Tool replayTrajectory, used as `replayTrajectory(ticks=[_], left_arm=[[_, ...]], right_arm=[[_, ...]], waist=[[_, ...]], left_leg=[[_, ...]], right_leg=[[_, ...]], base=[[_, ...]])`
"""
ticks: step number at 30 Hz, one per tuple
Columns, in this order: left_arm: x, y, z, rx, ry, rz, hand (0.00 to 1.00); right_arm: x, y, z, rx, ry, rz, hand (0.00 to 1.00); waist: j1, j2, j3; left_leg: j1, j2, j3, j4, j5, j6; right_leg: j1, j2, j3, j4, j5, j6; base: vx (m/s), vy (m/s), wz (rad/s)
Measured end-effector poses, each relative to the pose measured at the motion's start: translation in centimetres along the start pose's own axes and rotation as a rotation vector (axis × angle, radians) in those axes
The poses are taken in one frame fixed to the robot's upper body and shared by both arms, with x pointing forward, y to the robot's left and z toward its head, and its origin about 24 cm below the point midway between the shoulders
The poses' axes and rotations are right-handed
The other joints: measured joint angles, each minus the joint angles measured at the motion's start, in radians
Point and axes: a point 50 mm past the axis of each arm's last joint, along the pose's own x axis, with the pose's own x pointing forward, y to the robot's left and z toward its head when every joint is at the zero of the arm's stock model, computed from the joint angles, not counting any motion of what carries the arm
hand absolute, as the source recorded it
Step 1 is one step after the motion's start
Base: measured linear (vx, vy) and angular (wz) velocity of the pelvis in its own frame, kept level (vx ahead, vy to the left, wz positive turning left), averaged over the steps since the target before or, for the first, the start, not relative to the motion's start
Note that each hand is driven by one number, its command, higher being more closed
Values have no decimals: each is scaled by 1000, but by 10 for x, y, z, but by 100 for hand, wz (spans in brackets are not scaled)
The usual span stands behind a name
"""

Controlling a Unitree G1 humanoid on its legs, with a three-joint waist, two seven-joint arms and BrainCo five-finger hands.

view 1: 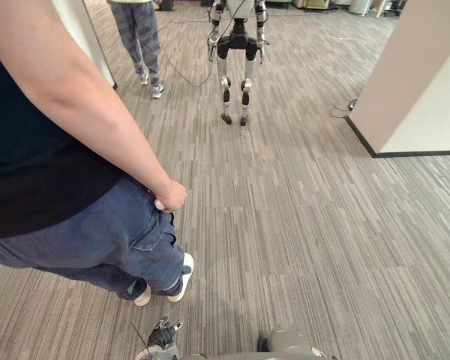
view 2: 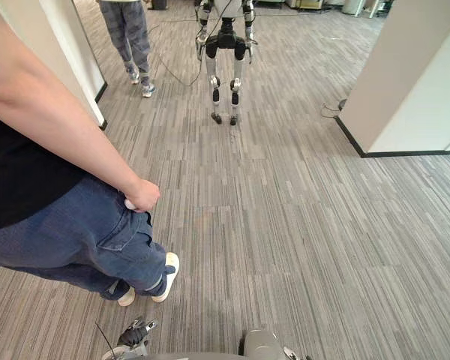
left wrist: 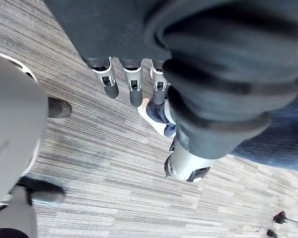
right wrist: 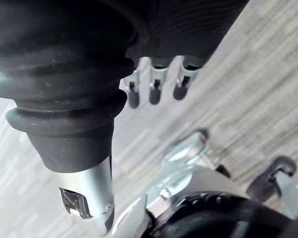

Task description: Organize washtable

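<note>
Left hand [left wrist: 133, 87]: silver fingers with dark tips hang straight in a row under the ribbed dark cover, thumb [left wrist: 187, 164] apart, nothing in them, slack over the floor
Right hand [right wrist: 154, 87]: same, fingers straight and relaxed, rounded metal thumb [right wrist: 91, 201] free, grips nothing
Floor [view 1: 322, 247] is grey carpet with a fine streaky plank pattern, flat and matte
Can't tell where the washtable is from these views
Person [view 1: 30, 165] stands just beside the robot on its left: black shirt, blue denim jeans [view 1: 112, 240] creased at the pocket, white shoe [view 1: 181, 279] with a pale sole
The bare forearm slopes down to a closed fist [view 1: 171, 196] at the hip; a small white thing shows in it, too small to tell what
Further ahead, a second humanoid robot [view 1: 236, 52] stands upright, thin silver legs with dark joints, feet flat on the carpet
Second person [view 1: 139, 37] near it on the left, grey checked trousers, light sneakers
To the right, a smooth white square pillar [view 1: 412, 82] with a dark skirting strip at its base
</note>
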Motion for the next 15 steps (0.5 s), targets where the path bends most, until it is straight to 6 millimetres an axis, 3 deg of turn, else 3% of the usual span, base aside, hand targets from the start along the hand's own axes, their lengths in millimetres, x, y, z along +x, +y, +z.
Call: replayTrajectory(ticks=[1, 3, 5, 7, 8, 15], left_arm=[[-1, -2, -6, -63, 12, 23, 0], [-7, -4, -24, -132, 48, 38, 0], [-8, -5, -28, -148, 59, 46, 0], [-8, -3, -28, -142, 62, 48, 0], [-3, -1, -18, -11, 56, 16, 0], [-3, -1, -17, 1, 55, 13, 0]], right_arm=[[0, -5, -2, 1, 20, -14, 0], [0, -12, 4, -16, 3, -28, 0], [0, -14, 7, -23, -3, -30, 0], [0, -12, 5, -34, 6, -28, 0], [4, 0, 9, -151, 21, 18, 0], [4, 0, 9, -149, 19, 18, 0]], waist=[[10, 27, 0], [28, 61, -21], [30, 75, -21], [34, 64, -22], [33, 41, -5], [33, 40, -6]], left_leg=[[41, 11, 9, -13, -40, -16], [35, 32, 7, -16, -44, -21], [30, 51, 0, -23, -47, -25], [34, 64, -2, -33, -48, -26], [44, 44, -25, -33, -91, -32], [35, 42, -20, -37, -91, -32]], right_leg=[[3, 10, -6, 53, -15, -31], [34, 31, -14, -22, -17, -33], [62, 49, -38, -77, -9, -43], [81, 63, -47, -109, -6, -46], [158, 45, -46, -265, 78, -15], [144, 45, -44, -264, 77, -15]], base=[[348, -44, 43], [316, -54, 3], [215, -41, 19], [116, -10, 18], [0, 0, 0], [0, 0, -2]])
